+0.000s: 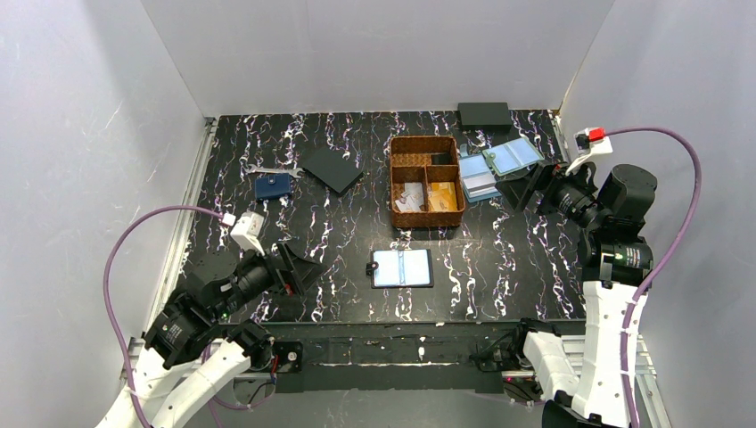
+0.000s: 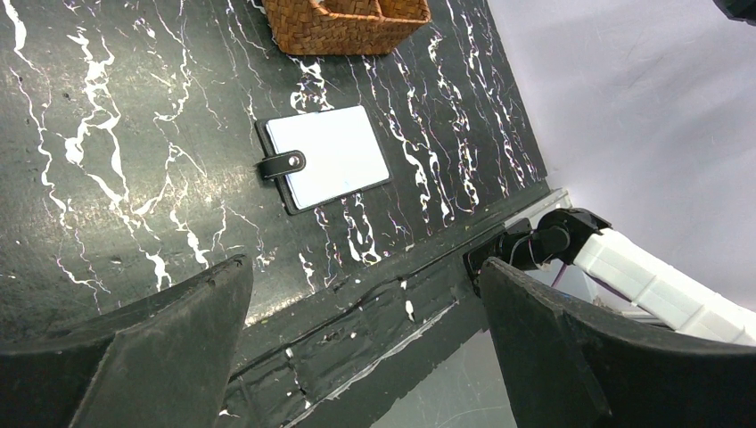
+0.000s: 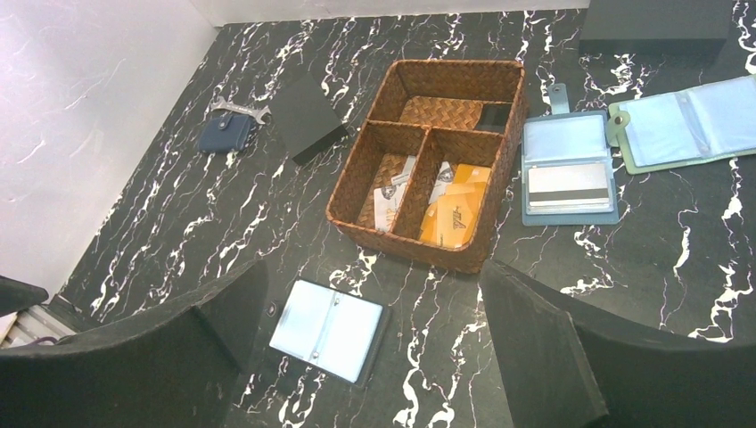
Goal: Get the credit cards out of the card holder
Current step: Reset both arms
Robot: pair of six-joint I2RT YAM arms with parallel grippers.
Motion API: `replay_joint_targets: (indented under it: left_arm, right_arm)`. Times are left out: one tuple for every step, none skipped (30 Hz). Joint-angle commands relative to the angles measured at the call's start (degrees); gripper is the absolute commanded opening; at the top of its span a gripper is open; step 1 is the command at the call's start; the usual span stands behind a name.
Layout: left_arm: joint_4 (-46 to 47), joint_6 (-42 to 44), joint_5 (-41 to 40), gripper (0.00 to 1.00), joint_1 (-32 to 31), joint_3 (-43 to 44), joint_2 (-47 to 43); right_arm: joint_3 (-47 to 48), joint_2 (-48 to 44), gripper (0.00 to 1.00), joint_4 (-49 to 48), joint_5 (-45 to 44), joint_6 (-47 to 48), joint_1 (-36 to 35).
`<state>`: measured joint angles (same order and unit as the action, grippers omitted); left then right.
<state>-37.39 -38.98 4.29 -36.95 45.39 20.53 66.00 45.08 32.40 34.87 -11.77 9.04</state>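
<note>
The card holder (image 1: 401, 267) lies open and flat on the black marbled table near the front, pale blue leaves up, with a black rim and strap tab; it also shows in both wrist views (image 2: 325, 159) (image 3: 328, 328). No card shows in its sleeves. Orange-gold credit cards (image 3: 455, 209) (image 1: 442, 197) lie in the woven basket (image 1: 393, 178), with white ones (image 3: 389, 194) in the compartment beside them. My left gripper (image 1: 308, 266) (image 2: 361, 294) hovers open, left of the holder. My right gripper (image 1: 521, 189) (image 3: 373, 278) is open, raised at the right of the basket.
A pale blue holder (image 3: 568, 169) with a striped grey card and a green-rimmed holder (image 3: 686, 125) lie right of the basket (image 3: 419, 252). A black box (image 1: 484, 114) is at the back. A black flat square (image 1: 332, 169) and a navy wallet (image 1: 273, 185) lie left.
</note>
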Motion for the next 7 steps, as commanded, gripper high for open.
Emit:
replay_joint_targets:
  left_arm:
    - [-0.22, 0.71, -0.08, 0.98, 0.12, -0.13, -0.41]
    - [-0.23, 0.67, -0.08, 0.98, 0.13, -0.12, -0.41]
    - [-0.23, 0.66, -0.08, 0.98, 0.12, -0.12, -0.41]
    - [-0.23, 0.67, -0.08, 0.98, 0.12, -0.12, -0.41]
    - [-0.23, 0.66, -0.08, 0.98, 0.12, -0.12, -0.41]
    - [-0.23, 0.66, -0.08, 0.98, 0.10, -0.12, -0.41]
    - [-0.23, 0.74, -0.08, 0.98, 0.12, -0.20, -0.41]
  right_arm:
    - [0.55, -0.45, 0.98, -3.04, 0.81, -0.45, 0.57]
    - [0.54, -0.49, 0.98, -3.05, 0.88, -0.45, 0.57]
    - [0.47, -0.50, 0.98, -3.09, 0.90, -0.40, 0.56]
    - [0.26, -0.46, 0.98, -3.16, 1.01, -0.22, 0.64]
    - [-0.04, -0.44, 0.98, -3.36, 1.56, -0.21, 0.68]
    - [-0.23, -0.53, 0.98, -3.57, 1.82, -0.25, 0.67]
    - [-0.25, -0.66, 0.98, -3.74, 1.66, 0.19, 0.68]
